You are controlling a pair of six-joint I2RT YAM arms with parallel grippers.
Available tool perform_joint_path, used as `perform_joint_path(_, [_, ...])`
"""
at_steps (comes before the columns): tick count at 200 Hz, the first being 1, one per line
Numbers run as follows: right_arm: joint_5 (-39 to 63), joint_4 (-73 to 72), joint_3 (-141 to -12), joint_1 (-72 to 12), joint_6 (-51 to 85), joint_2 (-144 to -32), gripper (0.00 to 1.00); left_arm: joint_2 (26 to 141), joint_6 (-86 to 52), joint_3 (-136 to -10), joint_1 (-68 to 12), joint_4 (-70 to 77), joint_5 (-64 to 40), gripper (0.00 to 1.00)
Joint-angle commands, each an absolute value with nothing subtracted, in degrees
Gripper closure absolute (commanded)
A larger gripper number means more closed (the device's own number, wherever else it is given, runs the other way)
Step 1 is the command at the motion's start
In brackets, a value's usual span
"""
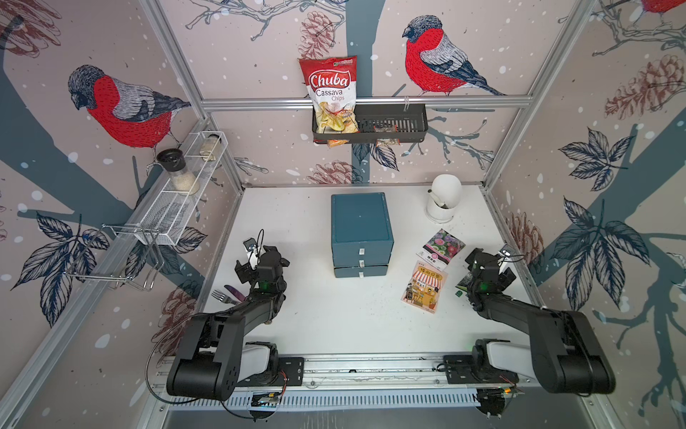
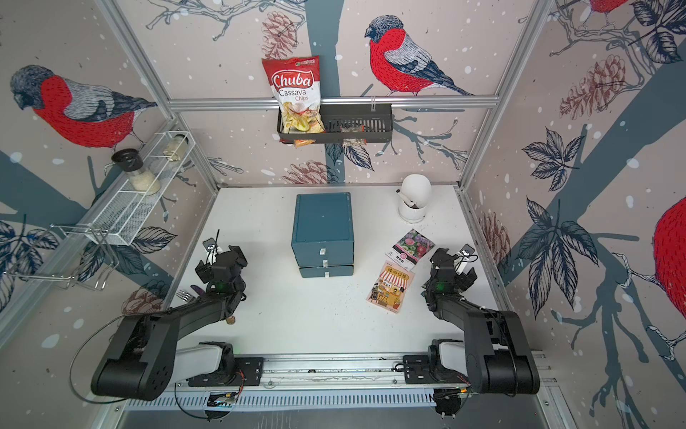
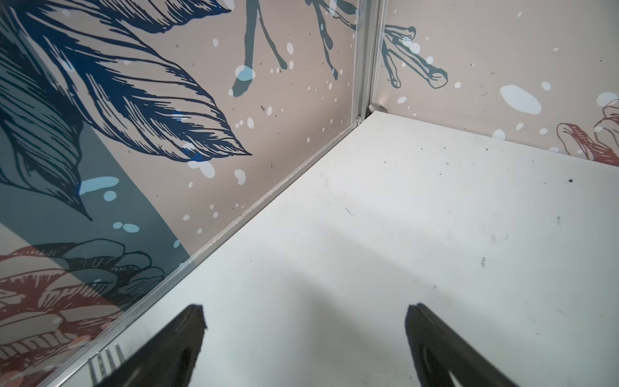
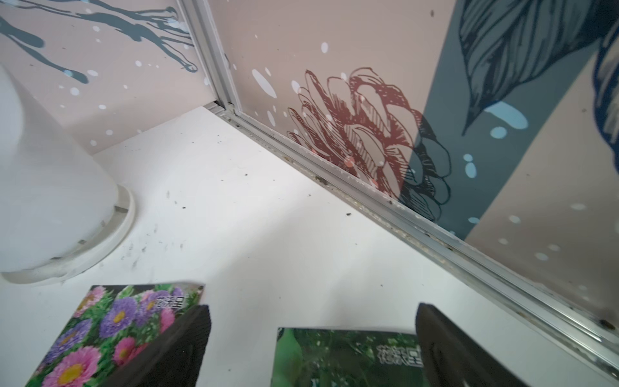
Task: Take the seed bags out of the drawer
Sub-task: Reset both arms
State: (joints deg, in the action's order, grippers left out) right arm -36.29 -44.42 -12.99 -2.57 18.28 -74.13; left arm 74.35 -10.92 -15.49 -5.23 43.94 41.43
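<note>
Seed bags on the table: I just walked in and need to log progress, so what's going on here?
Nothing is being held. The left gripper and right gripper are both open. On the white table, to the right of the blue drawer chest, lie the flower seed bag, the cartoon-shop seed bag and the green seed bag, which sits just below the right gripper. The chest's drawers look closed or nearly so.

Chips bag (image 1: 328, 93) in wall basket (image 1: 408, 122), fork (image 1: 221, 296); white pot (image 1: 445, 193)

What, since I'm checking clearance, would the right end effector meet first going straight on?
Probably the bare white table just beyond the green seed bag, short of the wall rail; depth is unclear.
</note>
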Motion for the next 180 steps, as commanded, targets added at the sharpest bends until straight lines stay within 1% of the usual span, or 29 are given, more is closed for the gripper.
perform_joint_path(1, [-29.6, -64.5, -11.3, -1.7, 12.7, -77.8, 0.0, 76.8, -8.2, -15.6, -4.7, 55.1, 36.3, 0.04])
perform_joint_path(15, [-26.3, -71.3, -11.3, -1.2, 10.2, -82.9, 0.0, 78.6, -7.5, -14.9, -4.7, 59.3, 33.5, 0.04])
perform_joint_path(29, [-16.7, -65.3, -14.6, -1.6, 6.7, -84.7, 0.0, 81.5, -5.9, -12.2, -4.7, 67.7, 29.9, 0.03])
perform_joint_path(34, [-15.0, -68.4, -13.9, -1.7, 5.6, -85.9, 0.0, 82.5, -5.1, -12.3, -4.7, 69.4, 28.4, 0.03])
perform_joint_path(40, [-13.1, -72.1, -12.2, -1.5, 5.0, -86.8, 0.0, 82.8, -4.3, -13.3, -4.7, 67.6, 25.8, 0.03])
perform_joint_path(45, [-13.7, -75.1, -11.3, -1.3, 5.4, -87.4, 0.0, 83.5, -3.5, -14.4, -4.7, 65.8, 23.6, 0.03])
perform_joint_path(52, [-13.6, -76.9, -10.7, -1.1, 5.7, -87.7, 0.0, 85.4, -2.2, -14.5, -4.7, 67.3, 20.9, 0.03])
perform_joint_path(64, [-13.3, -73.7, -11.5, -0.8, 6.0, -86.8, 0.0, 89.7, -0.9, -12.0, -4.8, 78.2, 20.7, 0.02])
perform_joint_path(72, [-12.8, -70.2, -12.4, -0.7, 6.5, -85.9, 0.0, 87.9, -2.7, -13.7, -4.6, 72.0, 21.9, 0.03])
perform_joint_path(78, [-12.6, -71.0, -12.2, -0.5, 6.4, -86.2, 0.0, 86.7, -3.5, -14.4, -4.2, 67.8, 21.3, 0.03])
perform_joint_path(89, [-12.9, -73.2, -11.6, -0.7, 6.1, -86.5, 0.0, 88.3, -2.7, -13.5, -4.1, 72.6, 21.6, 0.02])
perform_joint_path(102, [-13.4, -71.1, -12.1, -0.9, 6.3, -85.8, 0.0, 87.1, -3.3, -14.4, -4.0, 68.5, 21.3, 0.02])
perform_joint_path(112, [-13.9, -72.1, -11.9, -1.2, 6.0, -86.2, 0.0, 87.8, -3.0, -13.8, -4.0, 71.1, 21.5, 0.02])
perform_joint_path(126, [-16.5, -71.3, -12.4, -2.5, 5.3, -86.3, 0.0, 87.2, -3.1, -14.0, -4.0, 69.5, 21.3, 0.02])
perform_joint_path(180, [-16.3, -71.7, -12.2, -2.5, 5.3, -86.3, 0.0, 87.1, -2.6, -13.6, -4.6, 70.3, 22.0, 0.02])
